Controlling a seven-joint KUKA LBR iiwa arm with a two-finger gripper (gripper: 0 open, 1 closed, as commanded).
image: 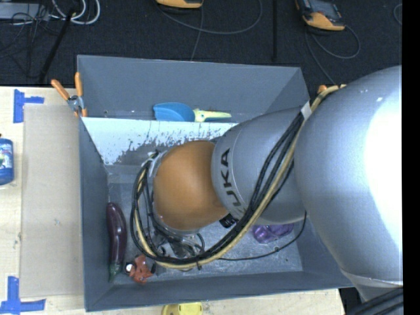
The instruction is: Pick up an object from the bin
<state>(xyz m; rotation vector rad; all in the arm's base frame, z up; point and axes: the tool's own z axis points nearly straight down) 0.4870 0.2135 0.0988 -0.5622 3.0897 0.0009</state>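
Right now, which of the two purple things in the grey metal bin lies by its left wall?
The long, dark purple aubergine-shaped toy; the paler purple lump sits on the right, half under the arm.

Bright overhead light; glare on arm (357, 176); bin (197, 77) floor shadowed.

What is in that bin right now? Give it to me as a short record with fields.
bin: grey metal bin
arm: silver arm with orange cover, low over the bin's middle
left side: dark purple eggplant lying along the left wall
near left corner: small reddish-brown thing by the eggplant's near end
far wall: blue scoop-like thing with a yellow-green piece beside it
right side: purple thing, partly hidden by the arm
held: cannot tell
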